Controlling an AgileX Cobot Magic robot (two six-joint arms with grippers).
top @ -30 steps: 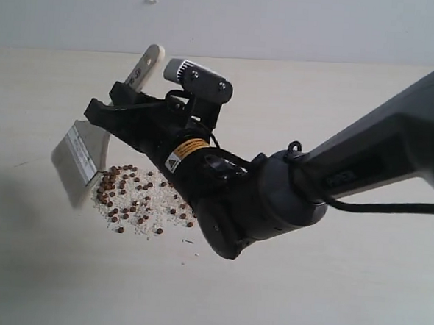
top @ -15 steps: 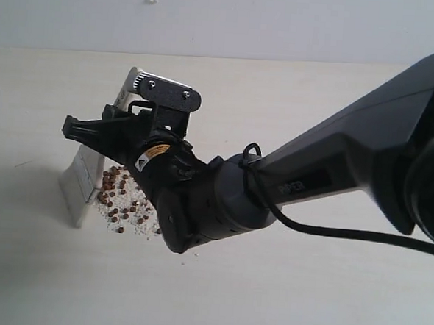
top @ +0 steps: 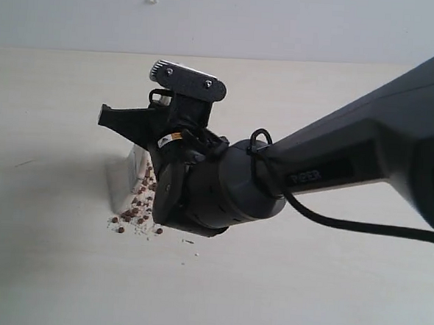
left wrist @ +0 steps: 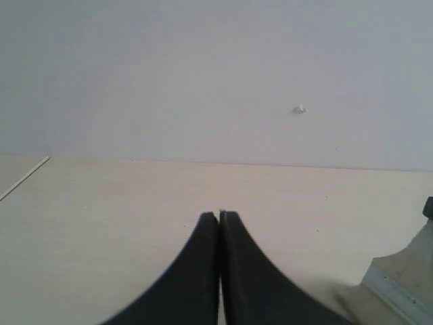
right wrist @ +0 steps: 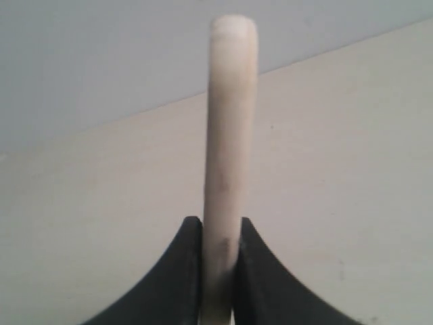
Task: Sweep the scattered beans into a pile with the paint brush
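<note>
**Herding the beans against the bristles**

Working over a broad pale wooden tabletop (top: 48, 270), with the thick dark grey right arm (top: 334, 170) reaching in across it. Clamping the wide flat paint brush (top: 126, 180), pale wooden handle, silver band and white bristles, in the right gripper (right wrist: 220, 229): jaws narrowed onto the thin edge of the handle, handle end sticking out past the fingertips, bristle head hanging below the gripper and meeting the table. Parking the left gripper (left wrist: 219, 218) off to the side, jaws pressed fully together on nothing. Crowding the tiny round reddish-brown beans (top: 147, 177), mixed with white grains, against the bristles just beneath the right gripper. Forming a loose pile (top: 134, 215) there, partly hidden by the wrist, with a few strays just outside it.

Judging the sweep as under way. Advising bristle tips flat on the surface, light pressure, slow short strokes towards the clump, then circling round the strays and drawing them inward rather than flicking them off.
</note>
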